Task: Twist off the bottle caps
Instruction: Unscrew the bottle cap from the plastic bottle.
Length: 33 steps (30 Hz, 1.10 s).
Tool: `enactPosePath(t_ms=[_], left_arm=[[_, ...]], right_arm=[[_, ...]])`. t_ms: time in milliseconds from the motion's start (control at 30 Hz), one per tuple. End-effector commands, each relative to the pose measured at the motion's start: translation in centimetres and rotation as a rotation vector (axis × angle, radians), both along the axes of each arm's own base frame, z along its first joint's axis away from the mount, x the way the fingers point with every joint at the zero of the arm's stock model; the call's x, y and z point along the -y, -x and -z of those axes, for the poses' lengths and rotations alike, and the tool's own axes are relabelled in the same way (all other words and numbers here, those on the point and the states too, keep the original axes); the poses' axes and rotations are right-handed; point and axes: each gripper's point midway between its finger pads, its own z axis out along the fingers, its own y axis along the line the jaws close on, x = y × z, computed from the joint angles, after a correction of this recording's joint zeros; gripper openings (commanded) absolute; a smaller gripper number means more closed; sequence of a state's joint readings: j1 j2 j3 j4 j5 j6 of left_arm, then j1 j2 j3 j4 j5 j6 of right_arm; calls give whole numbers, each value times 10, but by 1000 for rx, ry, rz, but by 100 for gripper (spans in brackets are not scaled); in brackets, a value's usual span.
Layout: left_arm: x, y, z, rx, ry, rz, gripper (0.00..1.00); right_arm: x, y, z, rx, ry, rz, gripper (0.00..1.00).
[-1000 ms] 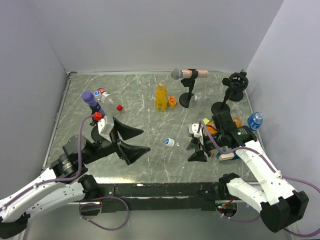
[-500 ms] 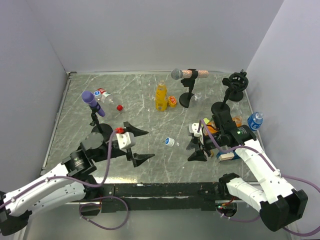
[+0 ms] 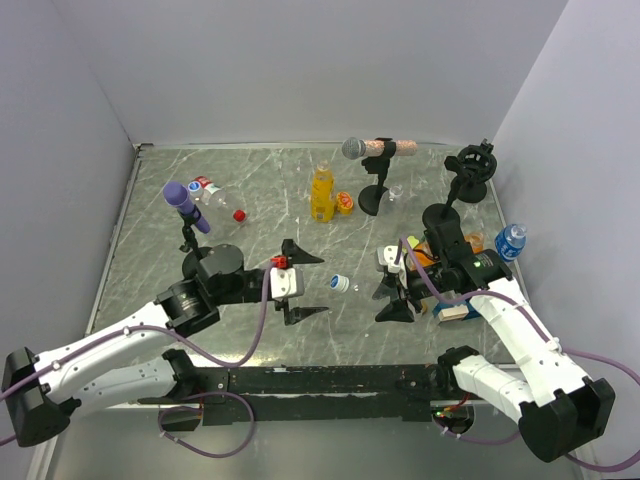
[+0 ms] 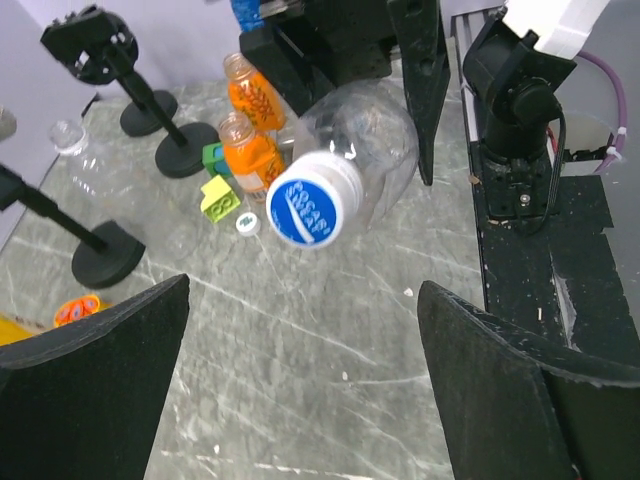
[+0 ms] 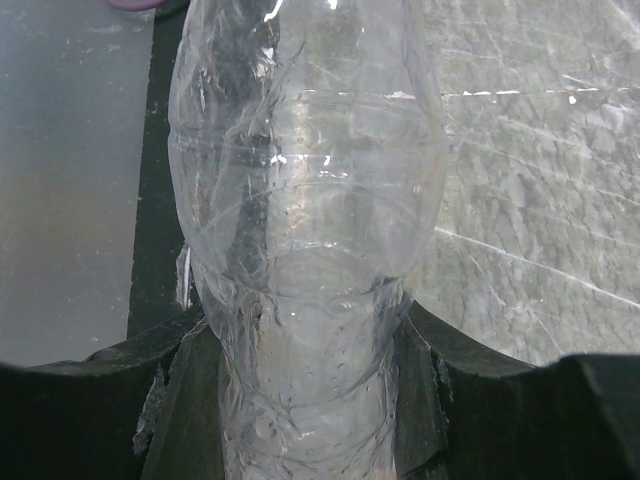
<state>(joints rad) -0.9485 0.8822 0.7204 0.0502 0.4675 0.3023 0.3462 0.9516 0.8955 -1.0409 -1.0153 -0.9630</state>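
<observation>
Grey marbled table (image 3: 270, 180), closed in by pale walls, carries both arms. The left gripper (image 3: 304, 285) is spread wide with nothing between its fingers, and it faces the right arm across a short gap. The right gripper (image 5: 310, 400) pinches the body of a clear bottle (image 4: 370, 150), which is held on its side above the table, right of the middle. A yellow-orange juice bottle (image 3: 321, 193) stands farther back. The blue cap (image 4: 312, 198) sits on the held bottle's neck, pointing at the left gripper. A clear bottle with a red cap (image 3: 240, 214) lies back left.
</observation>
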Motion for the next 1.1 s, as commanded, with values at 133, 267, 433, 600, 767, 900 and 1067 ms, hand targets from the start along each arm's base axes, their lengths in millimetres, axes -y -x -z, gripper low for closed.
enactPosePath(t_ms=[133,267,433,600,767,900,1067], left_arm=[[21,7,-39,103,65,123,90],[25,12,-45,101,69,164,84],[26,15,-48,93,76,186,79],[30,16,-43,73,51,204,72],[33,14,-43,64,40,207,64],[35,13,-44,59,34,209,54],[34,14,-42,33,25,211,31]], right_arm=[[-4,-1,-11,34,-51,-26,28],[-5,-1,-12,35,-54,-28,28],[-4,0,-12,36,-56,-28,29],[-4,0,-12,37,-56,-28,29],[-4,1,-12,37,-57,-28,29],[-4,0,-12,35,-57,-28,29],[-4,1,-12,36,-56,-28,29]])
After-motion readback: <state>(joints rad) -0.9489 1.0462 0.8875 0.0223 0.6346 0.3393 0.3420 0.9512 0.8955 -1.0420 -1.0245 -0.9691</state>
